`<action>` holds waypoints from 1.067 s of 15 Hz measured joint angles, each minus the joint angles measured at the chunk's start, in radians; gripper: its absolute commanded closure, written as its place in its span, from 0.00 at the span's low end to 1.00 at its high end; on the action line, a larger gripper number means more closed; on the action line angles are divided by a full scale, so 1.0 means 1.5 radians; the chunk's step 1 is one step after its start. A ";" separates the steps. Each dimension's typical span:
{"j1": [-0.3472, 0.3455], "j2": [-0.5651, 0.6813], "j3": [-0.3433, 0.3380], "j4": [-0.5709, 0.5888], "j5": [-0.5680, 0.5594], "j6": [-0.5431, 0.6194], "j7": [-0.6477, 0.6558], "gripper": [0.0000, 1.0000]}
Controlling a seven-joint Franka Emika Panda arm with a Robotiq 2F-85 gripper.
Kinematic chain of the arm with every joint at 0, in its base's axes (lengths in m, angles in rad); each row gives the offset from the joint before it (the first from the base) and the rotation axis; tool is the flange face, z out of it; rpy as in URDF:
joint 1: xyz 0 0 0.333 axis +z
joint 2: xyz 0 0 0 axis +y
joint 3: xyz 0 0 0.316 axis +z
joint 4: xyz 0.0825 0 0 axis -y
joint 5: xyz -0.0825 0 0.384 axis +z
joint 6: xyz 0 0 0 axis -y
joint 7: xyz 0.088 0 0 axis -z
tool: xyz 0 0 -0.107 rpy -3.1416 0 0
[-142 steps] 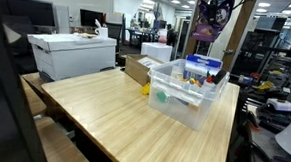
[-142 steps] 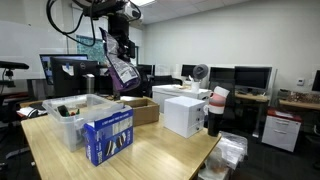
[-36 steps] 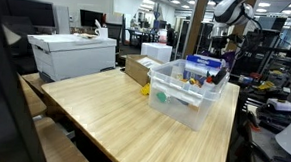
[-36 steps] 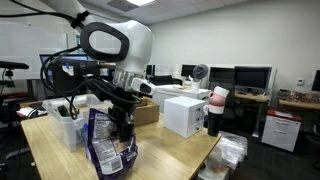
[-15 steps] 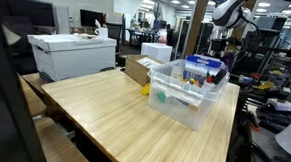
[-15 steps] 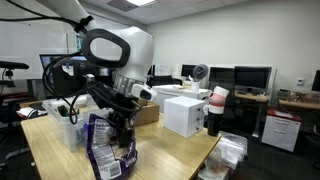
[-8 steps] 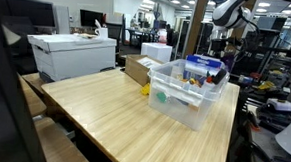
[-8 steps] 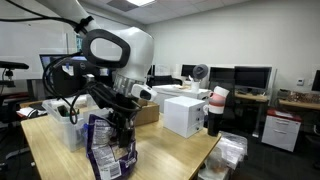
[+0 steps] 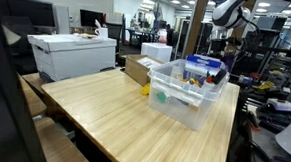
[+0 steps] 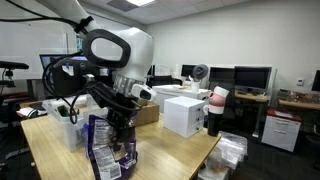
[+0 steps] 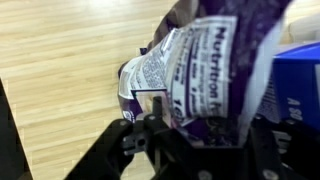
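A purple snack bag with a white nutrition label stands upright on the wooden table, just in front of a blue box. My gripper is right over the bag's top. In the wrist view the gripper has its fingers spread apart, with the crumpled top of the bag between them. The jaws look open rather than pinched on it. In an exterior view the arm reaches down behind the blue box, and the bag is hidden there.
A clear plastic bin with small items sits behind the blue box, also seen as the bin. A white box, a cardboard box and stacked cups stand farther along. A large white box is off the table's end.
Since the earliest frames the arm has brought the purple bag down from high above the bin to the table by the blue box. Over the last second the gripper has been opening.
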 measured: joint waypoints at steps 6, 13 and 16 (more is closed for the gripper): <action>0.000 -0.010 0.006 0.002 -0.033 -0.011 0.011 0.00; 0.003 -0.078 0.024 0.002 -0.098 -0.026 0.038 0.00; 0.004 -0.114 0.031 0.002 -0.108 -0.027 0.039 0.00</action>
